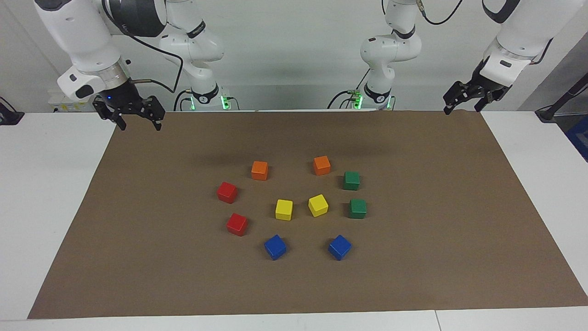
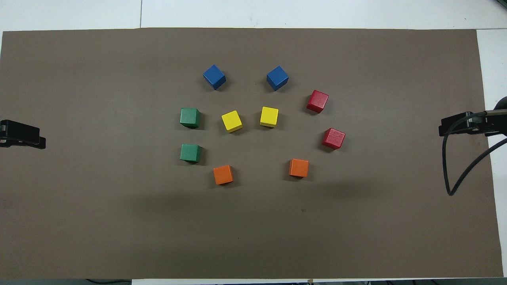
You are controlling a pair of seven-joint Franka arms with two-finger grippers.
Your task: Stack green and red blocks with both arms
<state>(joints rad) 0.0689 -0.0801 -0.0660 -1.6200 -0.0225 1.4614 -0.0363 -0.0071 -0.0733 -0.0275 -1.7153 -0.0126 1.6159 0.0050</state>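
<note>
Two green blocks (image 1: 351, 180) (image 1: 357, 208) sit apart on the brown mat toward the left arm's end, one nearer to the robots than the other; the overhead view shows them too (image 2: 189, 117) (image 2: 190, 152). Two red blocks (image 1: 227, 192) (image 1: 237, 224) sit likewise toward the right arm's end (image 2: 317, 101) (image 2: 333, 138). All four rest singly on the mat. My left gripper (image 1: 461, 109) hangs open and empty over the mat's end edge, midway along it. My right gripper (image 1: 139, 125) hangs open and empty over the mat's edge at its own end, midway along it.
Between the green and red blocks lie two yellow cubes (image 1: 284, 209) (image 1: 318, 205). Two orange cubes (image 1: 259, 170) (image 1: 322, 165) sit nearer to the robots and two blue cubes (image 1: 275, 247) (image 1: 340, 247) farther out. The brown mat (image 1: 459, 257) covers most of the white table (image 1: 46, 184).
</note>
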